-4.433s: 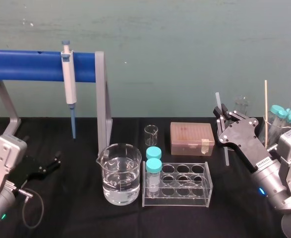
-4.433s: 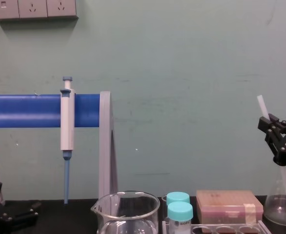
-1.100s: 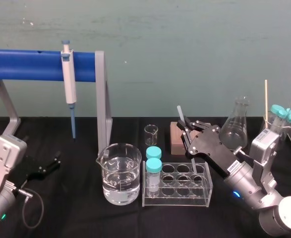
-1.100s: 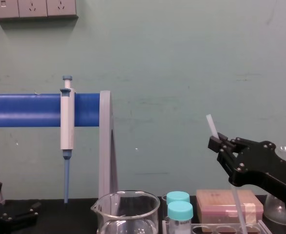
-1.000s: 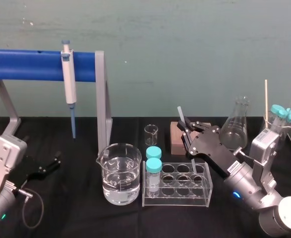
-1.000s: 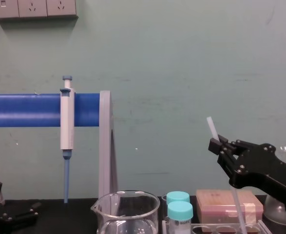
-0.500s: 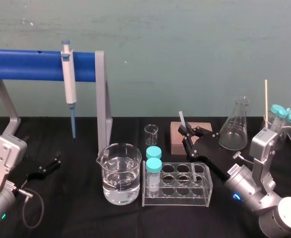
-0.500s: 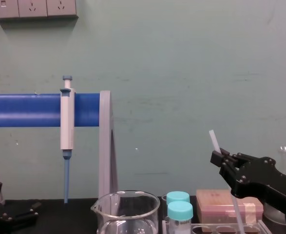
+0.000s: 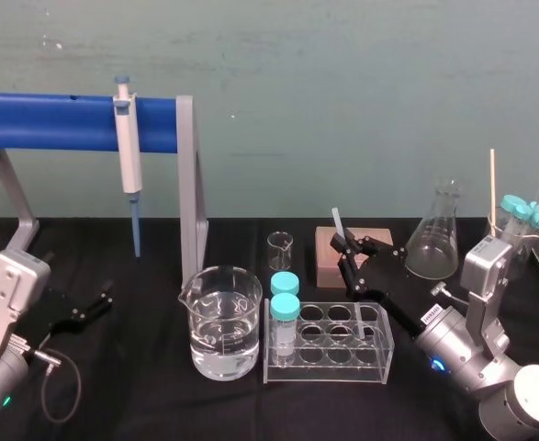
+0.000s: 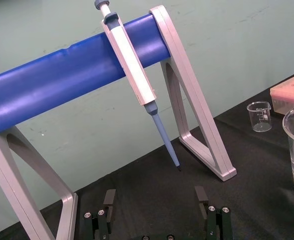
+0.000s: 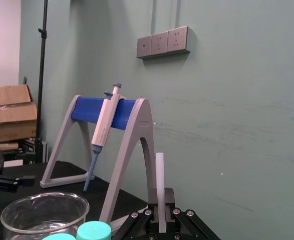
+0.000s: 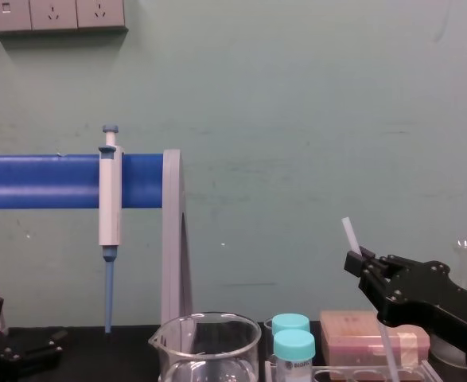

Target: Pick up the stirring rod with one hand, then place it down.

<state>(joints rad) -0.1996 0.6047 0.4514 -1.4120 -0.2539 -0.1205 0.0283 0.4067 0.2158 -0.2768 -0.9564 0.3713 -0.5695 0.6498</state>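
Note:
The stirring rod (image 9: 337,221) is a thin translucent-white stick, held nearly upright and tilted a little. My right gripper (image 9: 345,246) is shut on its upper part, hovering over the clear tube rack (image 9: 376,353). In the chest view the stirring rod's top (image 12: 348,231) pokes above the right gripper (image 12: 360,261), and its lower length runs down in front of the brown box. The right wrist view shows the stirring rod (image 11: 160,176) standing up between the closed fingers. My left gripper (image 9: 97,301) rests open near the table at the far left, with nothing between its fingers (image 10: 201,195).
A water-filled beaker (image 9: 220,322) stands left of the rack, which holds two teal-capped tubes (image 9: 285,308). A small beaker (image 9: 279,250), a brown box (image 9: 326,255) and a conical flask (image 9: 432,241) stand behind. A pipette (image 9: 128,158) hangs on the blue stand (image 9: 58,121).
My right gripper has sunk lower with the stirring rod still in it, moving left to over the rack. The left arm has not moved.

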